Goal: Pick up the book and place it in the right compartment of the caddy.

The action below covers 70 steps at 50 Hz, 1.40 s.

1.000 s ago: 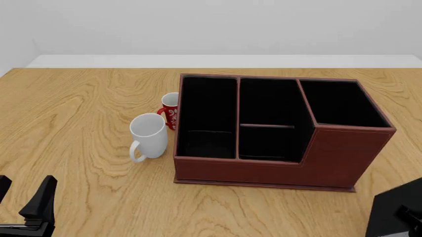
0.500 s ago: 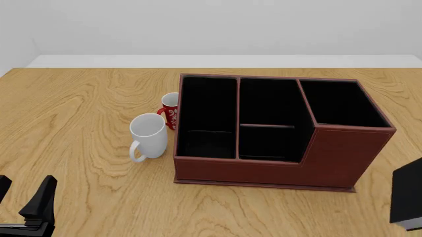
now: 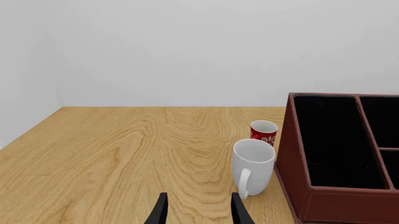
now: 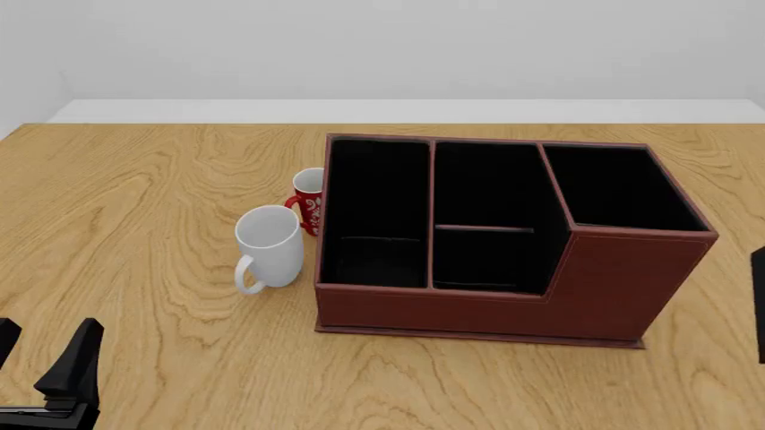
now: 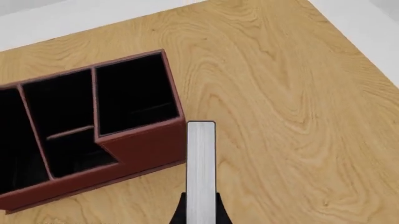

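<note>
I'm mid-carry: my right gripper (image 5: 201, 212) is clamped on the book (image 5: 201, 172), held edge-up at the caddy's (image 4: 502, 305) four o'clock. Next I swing it toward ten o'clock, over the right compartment (image 4: 615, 188). Left gripper (image 3: 198, 212) idles, parted, empty

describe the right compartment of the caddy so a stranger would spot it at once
Find the large reddish-brown leather-look caddy on the wooden table, right of a white mug and a red mug. The right compartment is at the end farthest from them: roughly square, black-lined, with walls rising above the other sections.
</note>
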{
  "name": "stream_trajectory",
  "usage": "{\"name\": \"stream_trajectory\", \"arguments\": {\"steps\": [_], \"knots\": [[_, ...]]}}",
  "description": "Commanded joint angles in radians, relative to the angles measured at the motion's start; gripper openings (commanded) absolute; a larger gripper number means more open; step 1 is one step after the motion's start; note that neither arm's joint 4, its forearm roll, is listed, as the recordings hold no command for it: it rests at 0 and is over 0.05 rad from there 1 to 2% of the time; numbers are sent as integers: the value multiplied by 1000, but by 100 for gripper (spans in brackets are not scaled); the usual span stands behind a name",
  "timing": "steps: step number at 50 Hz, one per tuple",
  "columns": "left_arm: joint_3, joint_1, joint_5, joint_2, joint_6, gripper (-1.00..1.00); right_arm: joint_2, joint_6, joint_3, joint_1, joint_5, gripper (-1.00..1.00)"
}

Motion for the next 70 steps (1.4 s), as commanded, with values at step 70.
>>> {"name": "stream_trajectory", "arguments": {"steps": [70], "knots": [[0, 0, 0, 0, 0, 100, 692, -145, -764, 440, 119, -100]]}}
